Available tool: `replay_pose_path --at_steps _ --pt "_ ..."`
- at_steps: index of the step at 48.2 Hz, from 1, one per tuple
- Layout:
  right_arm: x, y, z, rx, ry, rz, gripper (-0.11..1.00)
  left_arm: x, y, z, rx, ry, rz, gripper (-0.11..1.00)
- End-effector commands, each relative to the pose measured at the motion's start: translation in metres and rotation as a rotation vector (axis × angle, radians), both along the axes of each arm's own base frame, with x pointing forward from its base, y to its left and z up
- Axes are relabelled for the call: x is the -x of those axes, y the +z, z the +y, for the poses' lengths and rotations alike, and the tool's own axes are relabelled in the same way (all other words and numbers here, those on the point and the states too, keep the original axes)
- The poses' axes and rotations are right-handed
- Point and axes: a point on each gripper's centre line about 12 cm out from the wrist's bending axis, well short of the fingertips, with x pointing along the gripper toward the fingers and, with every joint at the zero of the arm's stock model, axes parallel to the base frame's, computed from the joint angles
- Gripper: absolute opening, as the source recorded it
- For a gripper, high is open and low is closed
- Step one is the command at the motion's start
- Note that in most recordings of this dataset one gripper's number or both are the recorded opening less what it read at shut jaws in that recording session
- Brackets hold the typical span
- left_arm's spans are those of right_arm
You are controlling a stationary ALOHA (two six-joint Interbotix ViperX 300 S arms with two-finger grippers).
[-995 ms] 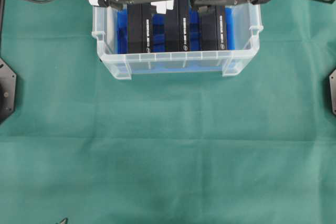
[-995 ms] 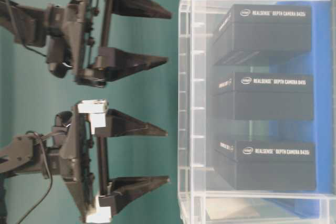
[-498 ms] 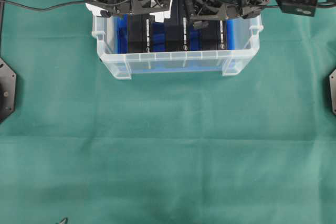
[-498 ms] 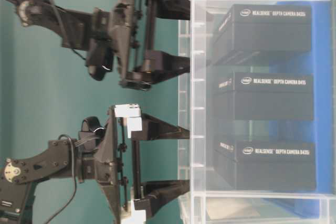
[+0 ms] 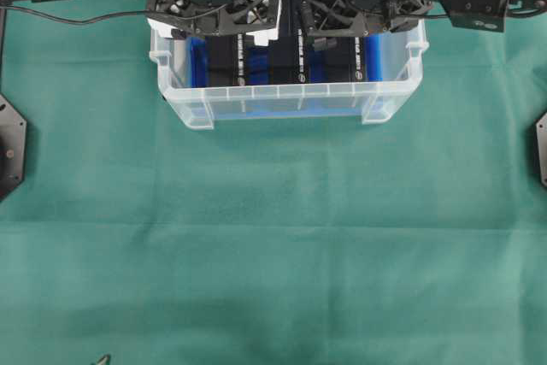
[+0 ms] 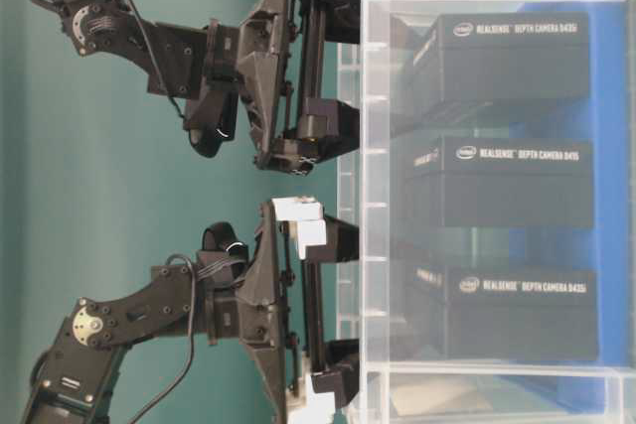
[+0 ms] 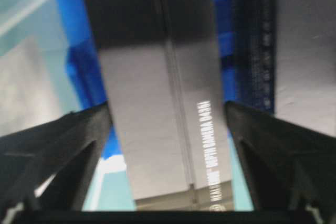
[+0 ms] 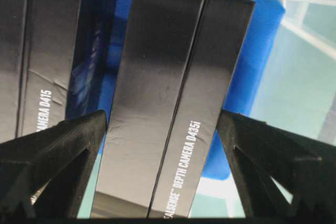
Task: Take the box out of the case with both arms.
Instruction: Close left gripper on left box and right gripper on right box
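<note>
The clear case [image 5: 282, 98] [image 6: 364, 156] stands at the back of the table with three black boxes upright on its blue floor. My left gripper [image 5: 224, 32] [image 6: 343, 305] [image 7: 167, 111], with white parts, hangs open inside the rim. One of its fingers is on each side of the left box [image 5: 226, 61] [image 6: 517, 310] [image 7: 157, 77]. My right gripper [image 5: 346, 30] [image 6: 348, 71] [image 8: 161, 118] is open the same way astride the right box [image 5: 348, 61] [image 6: 507, 57] [image 8: 173, 51]. Neither pair of jaws is closed on its box.
The middle box [image 5: 295, 61] [image 6: 507, 181] stands between the two grippers, close to both. Green cloth [image 5: 273, 237] covers the table in front of the case. Black mounts sit at the left [image 5: 10, 147] and right [image 5: 541, 151] table edges.
Both arms have come almost straight down from above the case. Their fingertips, formerly outside the rim, now reach into it around the outer boxes. The jaws stayed spread.
</note>
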Motion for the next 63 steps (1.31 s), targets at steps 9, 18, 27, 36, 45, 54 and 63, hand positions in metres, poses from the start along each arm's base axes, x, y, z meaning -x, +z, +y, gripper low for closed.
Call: replay_pose_path --at_steps 9,18,27,36,45,54,63 --pt "0.011 -0.013 0.0 -0.014 -0.016 0.025 0.97 0.006 -0.008 0.003 0.001 0.014 0.005 0.83" --pt "0.012 -0.016 0.001 -0.021 -0.029 0.028 0.97 0.009 -0.015 0.001 0.011 0.016 0.02 0.83" --pt "0.013 -0.016 0.001 -0.026 -0.032 0.031 0.97 0.013 -0.016 -0.002 0.023 0.014 0.036 0.83" --pt "0.015 -0.016 0.002 -0.037 -0.037 0.054 0.96 0.014 -0.015 -0.005 0.029 0.002 0.051 0.79" --pt "0.023 -0.015 0.004 -0.037 -0.034 0.12 0.66 0.016 -0.009 -0.007 0.025 -0.008 0.038 0.63" --pt "0.018 -0.007 0.002 -0.003 -0.011 0.068 0.65 0.019 -0.004 -0.008 0.034 -0.006 0.029 0.63" --pt "0.017 -0.005 0.002 0.001 -0.015 0.061 0.65 0.018 -0.001 -0.009 0.036 0.0 0.019 0.63"
